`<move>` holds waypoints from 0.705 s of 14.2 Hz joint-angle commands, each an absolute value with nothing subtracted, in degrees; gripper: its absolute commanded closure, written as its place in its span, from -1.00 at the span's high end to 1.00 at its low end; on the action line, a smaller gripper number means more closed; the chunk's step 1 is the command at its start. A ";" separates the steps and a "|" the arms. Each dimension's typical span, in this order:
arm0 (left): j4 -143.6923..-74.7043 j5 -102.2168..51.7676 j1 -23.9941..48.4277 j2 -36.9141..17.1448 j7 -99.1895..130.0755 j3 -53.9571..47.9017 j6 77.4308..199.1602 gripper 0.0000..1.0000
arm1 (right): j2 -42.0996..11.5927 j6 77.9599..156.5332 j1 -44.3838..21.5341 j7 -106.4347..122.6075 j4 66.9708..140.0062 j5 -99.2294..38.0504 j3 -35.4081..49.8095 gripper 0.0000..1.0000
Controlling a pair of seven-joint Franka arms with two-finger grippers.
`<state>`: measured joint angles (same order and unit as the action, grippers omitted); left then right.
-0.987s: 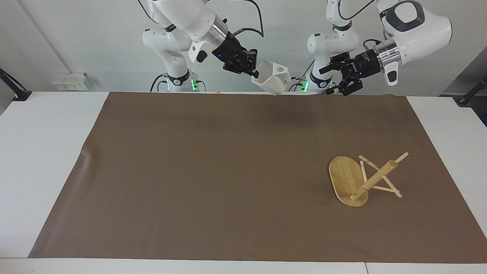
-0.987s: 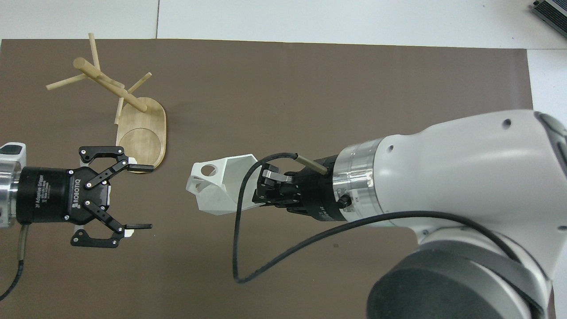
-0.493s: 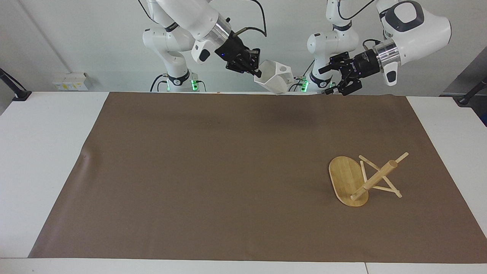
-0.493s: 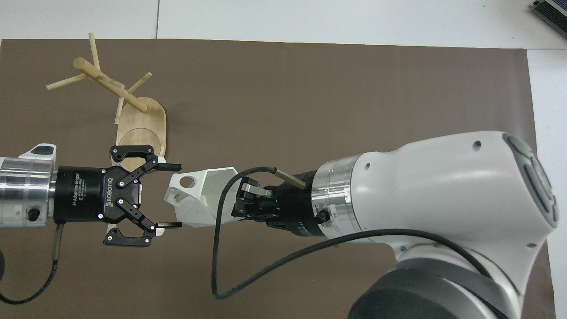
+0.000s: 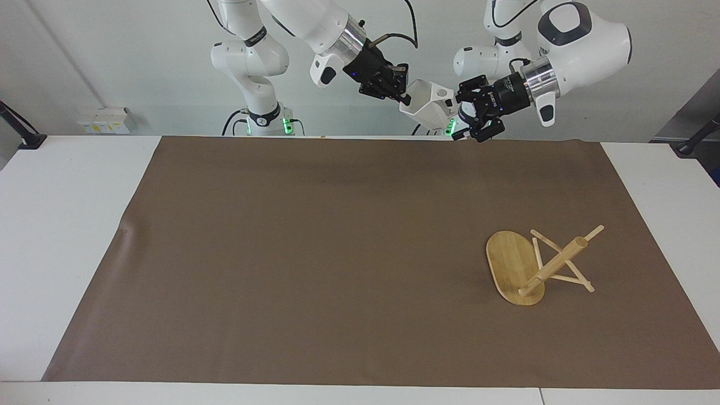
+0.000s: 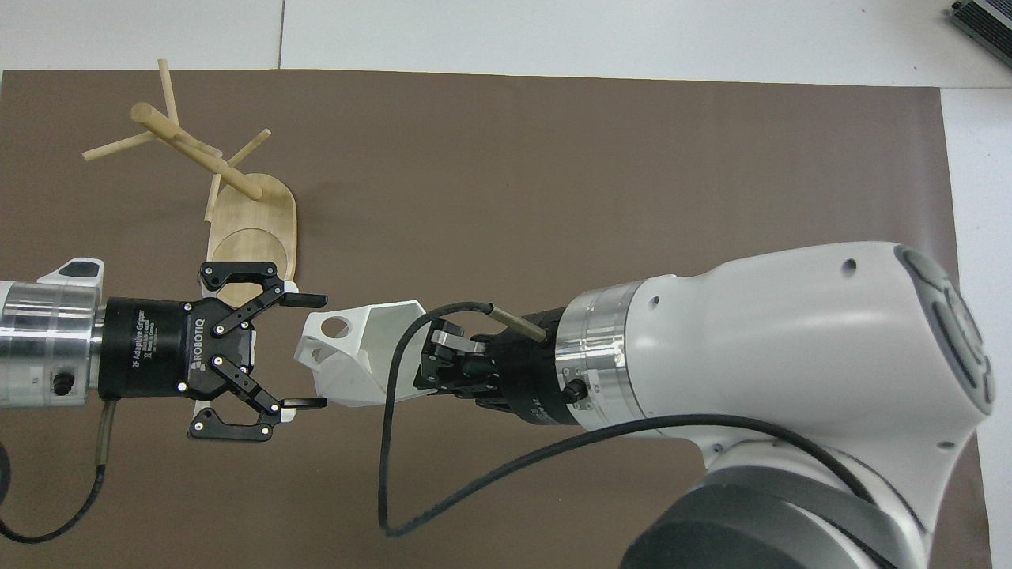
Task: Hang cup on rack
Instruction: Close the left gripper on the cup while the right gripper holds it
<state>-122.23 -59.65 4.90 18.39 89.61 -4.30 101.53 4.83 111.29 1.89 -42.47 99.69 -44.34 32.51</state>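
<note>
While right jaws clamp its rim, the faceted white cup point(image 6: 360, 356) faces parted left jaws

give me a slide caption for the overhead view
Right pincer presents white cup to open left pincer, upright rack nearby.

white cup point(image 6: 360, 356), pale bamboo rack point(image 5: 514, 267), brown mat point(image 5: 315, 253)

"ROBOTIQ", "2F Adaptive Gripper" on left end effector point(image 6: 304, 352)
</note>
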 commanded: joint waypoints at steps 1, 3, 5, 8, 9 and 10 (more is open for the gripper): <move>-122.87 -60.73 5.71 18.90 90.62 -5.00 102.30 1.00 | 6.24 112.15 2.90 -42.71 101.08 -46.41 33.05 -1.00; -123.05 -60.73 5.98 18.90 90.62 -5.45 102.30 1.00 | 6.15 112.15 2.90 -42.63 101.07 -46.41 32.87 -1.00; -122.87 -60.73 6.33 18.90 90.70 -6.50 102.30 1.00 | 6.06 112.15 2.99 -42.54 101.07 -46.41 32.78 -1.00; -122.87 -60.64 6.24 18.90 91.05 -6.77 102.30 1.00 | 6.06 112.15 2.99 -42.63 100.99 -46.41 32.78 -1.00; -122.78 -60.47 6.33 18.90 91.05 -6.77 102.39 1.00 | 6.06 112.15 2.99 -42.63 100.99 -46.41 32.70 -1.00; -122.70 -60.29 6.33 18.90 91.05 -6.77 102.39 1.00 | 6.06 112.15 2.99 -42.63 100.99 -46.41 32.70 -1.00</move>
